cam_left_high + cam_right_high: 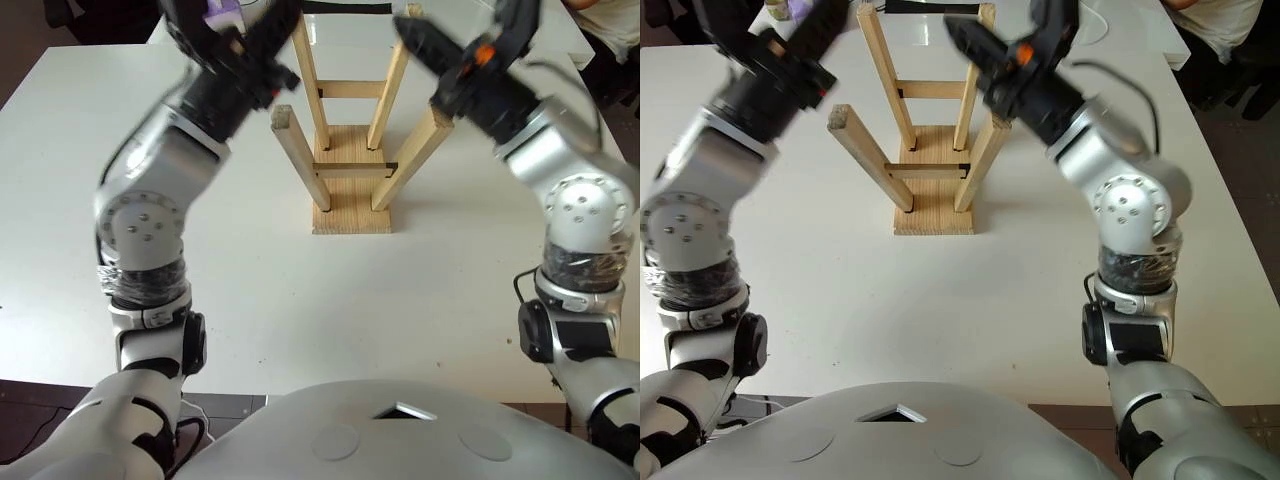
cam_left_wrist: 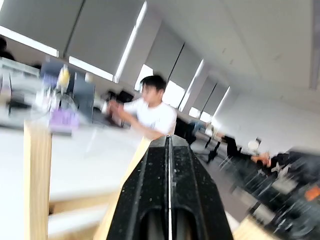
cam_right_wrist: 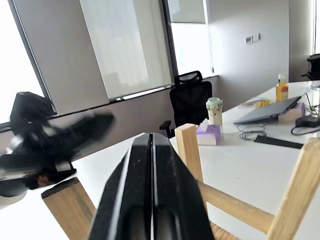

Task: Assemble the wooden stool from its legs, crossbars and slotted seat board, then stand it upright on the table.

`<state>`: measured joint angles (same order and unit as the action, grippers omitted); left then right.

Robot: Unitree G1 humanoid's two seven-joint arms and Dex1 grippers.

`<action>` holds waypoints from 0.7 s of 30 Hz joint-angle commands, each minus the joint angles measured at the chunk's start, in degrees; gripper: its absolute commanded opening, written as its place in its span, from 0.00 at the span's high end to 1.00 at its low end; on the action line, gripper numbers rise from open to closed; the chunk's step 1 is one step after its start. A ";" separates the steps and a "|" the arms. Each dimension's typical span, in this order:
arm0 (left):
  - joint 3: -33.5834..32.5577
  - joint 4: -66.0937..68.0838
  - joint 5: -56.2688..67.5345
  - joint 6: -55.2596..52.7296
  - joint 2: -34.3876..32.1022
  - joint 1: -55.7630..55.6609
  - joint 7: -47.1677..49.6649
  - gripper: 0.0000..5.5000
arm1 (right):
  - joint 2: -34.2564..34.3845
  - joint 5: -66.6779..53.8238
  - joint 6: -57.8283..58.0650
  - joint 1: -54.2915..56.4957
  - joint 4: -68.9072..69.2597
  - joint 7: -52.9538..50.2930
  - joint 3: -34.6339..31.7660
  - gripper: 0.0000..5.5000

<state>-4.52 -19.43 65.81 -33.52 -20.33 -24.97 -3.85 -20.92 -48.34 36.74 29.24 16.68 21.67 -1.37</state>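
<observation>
Left jaws and right jaws: each pair pressed shut, gripping nothing. Left arm (image 1: 165, 170) slants toward 1 o'clock and right arm (image 1: 560, 160) toward 11 o'clock, flanking the stool (image 1: 350, 170). Stool stands inverted at 12 o'clock on the tabletop (image 1: 300, 300): one seat board (image 1: 350, 218), four legs (image 1: 300, 155), two crossbars (image 1: 350, 88) countable. Arm tips are blurred.

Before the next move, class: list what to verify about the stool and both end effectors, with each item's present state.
1. Legs and crossbars joined to seat board: ok.
2. Stool upright: not ok; seat board rests on table, legs up.
3. Left end effector open: not ok, shut.
4. Right end effector open: not ok, shut.
5. Fit tight enough to lift: cannot tell.
</observation>
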 commanded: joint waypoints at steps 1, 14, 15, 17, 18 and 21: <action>5.47 4.37 -7.78 -1.48 1.61 7.10 -2.71 0.99 | 2.07 4.77 -1.66 -6.44 -3.68 3.25 4.81 1.00; -22.62 2.13 2.10 -0.15 -15.24 8.23 -13.18 0.99 | -7.07 0.28 -9.24 -3.03 -13.19 7.17 -12.71 1.00; -21.72 4.63 -0.92 -1.06 -17.73 12.91 -18.08 0.99 | -8.56 6.00 -12.02 -6.36 -15.72 8.98 -9.75 1.00; -16.99 9.54 -9.65 -0.42 -22.94 22.66 -27.52 0.99 | -9.69 15.31 -16.51 -12.11 -19.42 11.00 -3.73 1.00; -14.73 11.09 -13.03 0.09 -25.06 26.30 -31.84 0.99 | -9.64 18.73 -18.29 -14.46 -20.08 11.58 -1.26 1.00; -8.47 16.50 -22.73 4.06 -30.21 29.07 -41.51 0.99 | -7.75 22.74 -20.55 -19.31 -18.34 10.87 0.60 1.00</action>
<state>-18.10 -7.03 51.10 -32.49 -45.06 1.54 -37.21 -29.49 -29.43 19.12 13.39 -2.41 32.28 -2.92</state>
